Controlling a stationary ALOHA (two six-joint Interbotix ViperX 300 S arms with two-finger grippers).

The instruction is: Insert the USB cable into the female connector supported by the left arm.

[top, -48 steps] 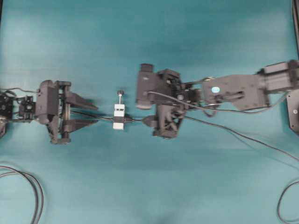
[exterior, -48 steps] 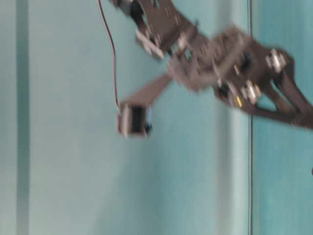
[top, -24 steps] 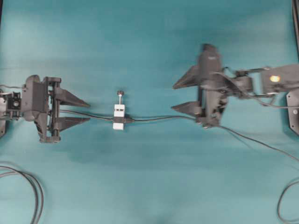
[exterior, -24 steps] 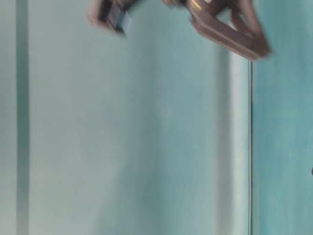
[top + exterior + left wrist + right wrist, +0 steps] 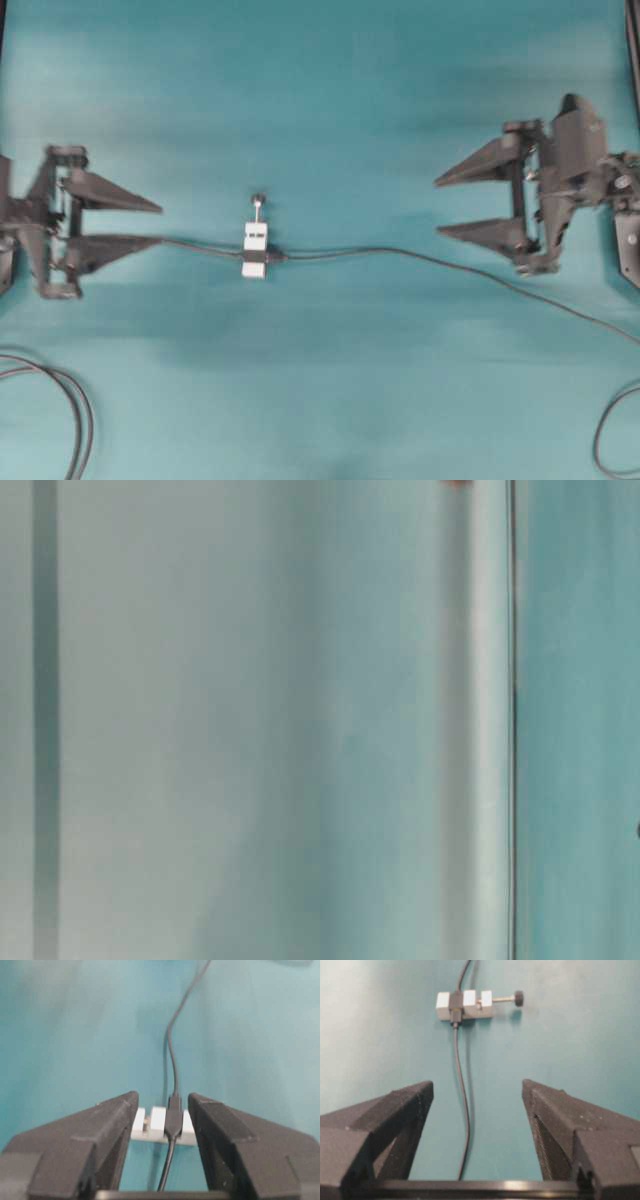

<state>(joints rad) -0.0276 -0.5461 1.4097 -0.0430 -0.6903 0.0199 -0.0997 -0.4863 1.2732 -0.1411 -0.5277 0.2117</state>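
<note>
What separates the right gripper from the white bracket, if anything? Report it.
Apart. The overhead view shows bare teal table between the open right gripper and the white bracket; only the USB cable spans it.

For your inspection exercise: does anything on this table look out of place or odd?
Nothing stands out. The USB cable meets the female connector in a straight line on the table; both grippers, left and right, are open and apart from it.

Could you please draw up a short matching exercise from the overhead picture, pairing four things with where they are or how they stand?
Things:
1. left gripper
2. right gripper
3. female connector
4. USB cable

Descriptions:
A. runs from the middle to the right edge
B. open, at the right
C. mid-table, in a white bracket
D. open, at the left

Pairs: 1-D, 2-B, 3-C, 4-A
</note>
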